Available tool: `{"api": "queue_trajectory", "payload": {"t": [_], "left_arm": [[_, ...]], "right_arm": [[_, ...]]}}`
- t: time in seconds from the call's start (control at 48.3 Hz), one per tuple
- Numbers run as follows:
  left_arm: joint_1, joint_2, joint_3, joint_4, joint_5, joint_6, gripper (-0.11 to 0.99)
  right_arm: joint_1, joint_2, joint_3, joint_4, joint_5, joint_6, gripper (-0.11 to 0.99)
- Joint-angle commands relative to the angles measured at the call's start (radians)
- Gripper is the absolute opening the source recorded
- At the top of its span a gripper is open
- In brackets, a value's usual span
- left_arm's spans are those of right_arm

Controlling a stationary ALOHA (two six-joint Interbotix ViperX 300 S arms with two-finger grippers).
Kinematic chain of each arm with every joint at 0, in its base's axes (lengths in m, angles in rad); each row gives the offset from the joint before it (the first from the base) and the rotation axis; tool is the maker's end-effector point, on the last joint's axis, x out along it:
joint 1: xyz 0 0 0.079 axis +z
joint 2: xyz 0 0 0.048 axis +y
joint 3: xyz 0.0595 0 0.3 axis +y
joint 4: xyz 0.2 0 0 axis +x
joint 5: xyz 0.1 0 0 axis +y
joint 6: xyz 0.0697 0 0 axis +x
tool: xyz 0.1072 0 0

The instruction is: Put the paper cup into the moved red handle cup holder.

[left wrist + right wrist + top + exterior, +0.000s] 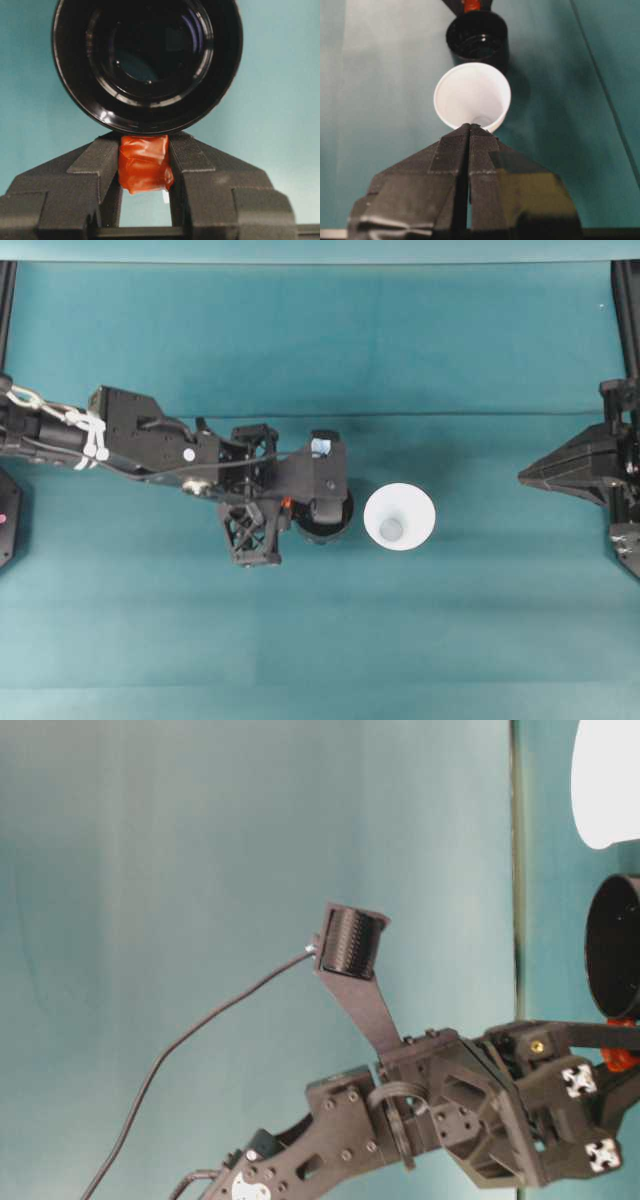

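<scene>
**Paper cup upright beside the gripped holder, right arm parked**

Paper cup (399,517) stands upright on the teal table (400,350), mouth open to the overhead camera, near the centre of my workspace.

Reading the overhead view from left to right: my left arm enters from 9 o'clock and reaches toward the middle. Its left gripper (288,506) is pinched on the orange-red handle stub (145,163); in the left wrist view both fingers (95,165) press against that stub from either side. The red handle cup holder (327,521), glossy black and round, sits just past the fingertips, partly under the wrist camera mount in the overhead view. Its mouth faces up and I see nothing inside it but its dark floor.

Next comes the white cup, at 3 o'clock from the holder, just beside it with a narrow strip of table between them. Its wide rim tapers to a small greyish base seen through the mouth.

Far at 3 o'clock, well apart from both vessels, the right gripper (528,476) rests near the table edge, its tip pointing toward the cup. In the right wrist view its fingers (487,150) are pressed together with nothing between them, and the cup lies ahead at 12 o'clock with the holder behind it.
</scene>
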State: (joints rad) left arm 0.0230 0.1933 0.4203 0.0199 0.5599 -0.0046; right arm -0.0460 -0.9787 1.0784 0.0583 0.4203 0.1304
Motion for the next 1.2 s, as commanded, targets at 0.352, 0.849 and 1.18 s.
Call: {"api": "queue_trajectory", "payload": {"t": [0.352, 0.849, 1.18], "left_arm": [[-0.009, -0.008, 0.0, 0.002, -0.028, 0.009, 0.26], [-0.008, -0.011, 0.0, 0.002, -0.043, 0.003, 0.27], [-0.005, -0.018, 0.009, 0.002, -0.095, 0.009, 0.77]], "right_arm": [[-0.002, 0.003, -0.012, 0.002, -0.005, 0.008, -0.11], [0.0, -0.006, -0.012, 0.002, -0.005, 0.008, -0.11], [0.0, -0.008, -0.012, 0.002, -0.003, 0.008, -0.11]]}}
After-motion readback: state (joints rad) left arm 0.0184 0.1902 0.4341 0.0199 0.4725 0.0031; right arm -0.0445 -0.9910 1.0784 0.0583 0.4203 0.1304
